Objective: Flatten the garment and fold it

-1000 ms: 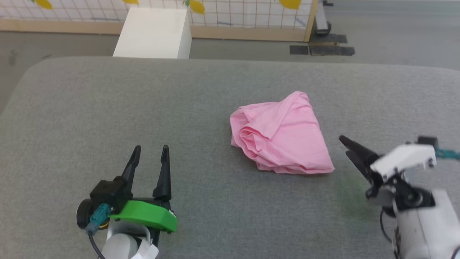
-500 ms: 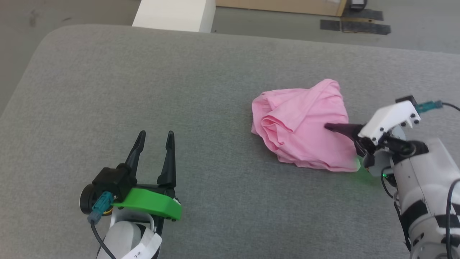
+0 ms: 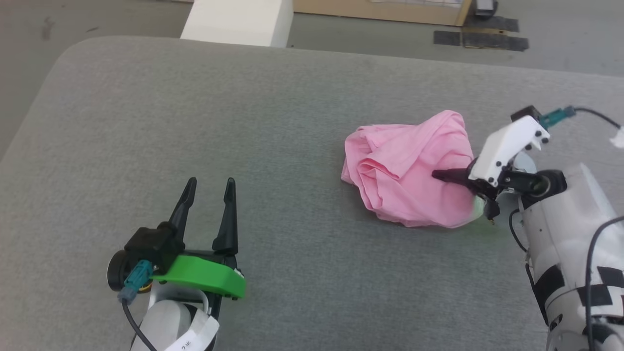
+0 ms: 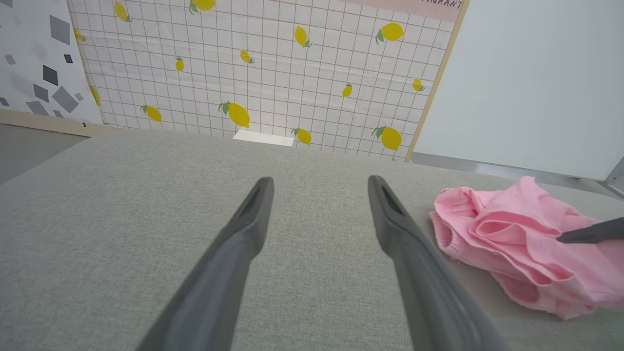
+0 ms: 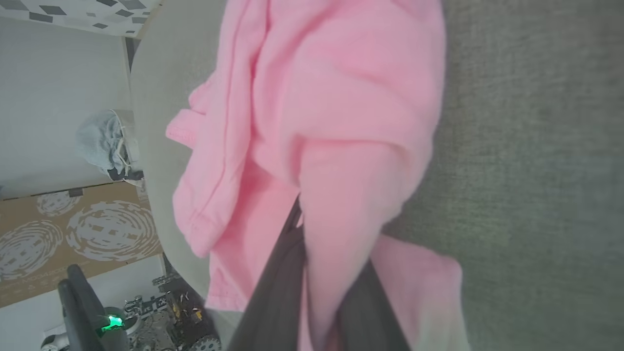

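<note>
The garment (image 3: pixel 409 180) lies crumpled in a heap on the right half of the surface (image 3: pixel 273 112), clear of both the far and near edges.

At far left the surface ends in a rounded corner. Its covering is grey, finely woven, flat and matte. A white box (image 3: pixel 239 22) stands on the floor beyond the far edge.

The left hand (image 3: pixel 210 181) sits low on the left side over bare covering. Its two long, dark, tapered fingers are spread wide with nothing between them. A broad bare stretch of surface separates it from the garment.

The garment is thin light pink cloth. Soft folds stack along its left side, and the left wrist view shows a gathered edge there.

The right hand (image 3: pixel 438 175) reaches in from the right. Its fingers are pressed together on the garment's right side, pinching a fold of pink cloth.
</note>
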Controlling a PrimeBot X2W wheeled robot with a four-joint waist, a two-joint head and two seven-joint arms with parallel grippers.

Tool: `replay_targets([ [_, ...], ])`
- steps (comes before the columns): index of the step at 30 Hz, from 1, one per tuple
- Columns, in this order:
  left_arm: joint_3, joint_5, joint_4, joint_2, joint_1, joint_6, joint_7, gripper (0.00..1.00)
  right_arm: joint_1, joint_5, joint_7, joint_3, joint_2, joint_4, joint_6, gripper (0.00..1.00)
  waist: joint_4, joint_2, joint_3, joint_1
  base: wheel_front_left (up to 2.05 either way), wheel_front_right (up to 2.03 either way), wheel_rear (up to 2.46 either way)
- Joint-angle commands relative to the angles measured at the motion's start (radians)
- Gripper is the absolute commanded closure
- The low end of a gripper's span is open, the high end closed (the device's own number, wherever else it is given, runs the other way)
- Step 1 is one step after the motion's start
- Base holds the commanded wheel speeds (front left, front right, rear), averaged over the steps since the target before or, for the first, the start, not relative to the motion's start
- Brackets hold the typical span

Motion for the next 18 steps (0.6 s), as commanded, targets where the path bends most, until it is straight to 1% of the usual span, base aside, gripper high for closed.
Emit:
replay_targets([
  [1,0.006,0.006,-0.001,-0.002,0.004,-0.002,-0.005,0.00,0.022,-0.028,0.010,0.038,-0.002,-0.039,-0.001,1.00,-0.033,0.0000,-0.011,-0.0001,0.00,0.00,0.00],
  [3,0.015,0.012,-0.003,-0.002,0.011,-0.003,-0.005,0.00,0.047,-0.091,0.017,0.127,-0.009,-0.115,-0.001,1.00,-0.069,0.0000,-0.014,-0.0001,0.00,0.00,0.00],
  [5,0.022,0.017,-0.008,-0.002,0.014,-0.004,-0.005,0.00,0.078,-0.183,0.011,0.234,-0.047,-0.196,-0.001,1.00,-0.105,0.0000,-0.011,-0.0001,0.00,0.00,0.00],
  [7,0.029,0.023,-0.014,-0.002,0.013,-0.006,-0.005,0.00,0.105,-0.245,0.011,0.304,-0.083,-0.270,-0.001,1.00,-0.145,0.0000,-0.003,-0.0001,0.00,0.00,0.00],
  [9,0.033,0.029,-0.022,-0.002,0.005,-0.009,-0.005,0.00,0.124,-0.280,0.023,0.342,-0.112,-0.336,-0.001,1.00,-0.184,0.0000,0.009,-0.0001,0.00,0.00,0.00],
  [10,0.037,0.043,-0.035,-0.002,-0.011,-0.013,-0.005,0.00,0.144,-0.332,0.039,0.373,-0.156,-0.423,-0.001,1.00,-0.243,0.0000,0.031,-0.0001,0.00,0.00,0.00],
  [11,0.038,0.051,-0.039,-0.002,-0.017,-0.016,-0.005,0.00,0.151,-0.353,0.042,0.380,-0.174,-0.452,-0.001,1.00,-0.265,0.0000,0.043,-0.0001,0.00,0.00,0.00],
  [12,0.035,0.070,-0.052,-0.001,-0.043,-0.023,-0.005,0.00,0.167,-0.417,0.036,0.377,-0.219,-0.510,-0.001,1.00,-0.312,0.0000,0.076,-0.0001,0.00,0.00,0.00],
  [13,0.033,0.076,-0.056,0.000,-0.053,-0.025,-0.005,0.00,0.172,-0.441,0.026,0.362,-0.233,-0.524,-0.001,1.00,-0.326,0.0000,0.089,-0.0001,0.00,0.00,0.00],
  [15,0.028,0.086,-0.064,0.005,-0.070,-0.029,-0.005,0.00,0.179,-0.494,-0.001,0.338,-0.255,-0.541,-0.001,1.00,-0.349,0.0000,0.115,-0.0001,0.00,0.00,0.00],
  [18,0.017,0.098,-0.070,0.016,-0.094,-0.033,-0.005,0.00,0.183,-0.555,-0.045,0.276,-0.260,-0.541,-0.001,1.00,-0.369,0.0000,0.148,-0.0001,0.00,0.00,0.00],
])
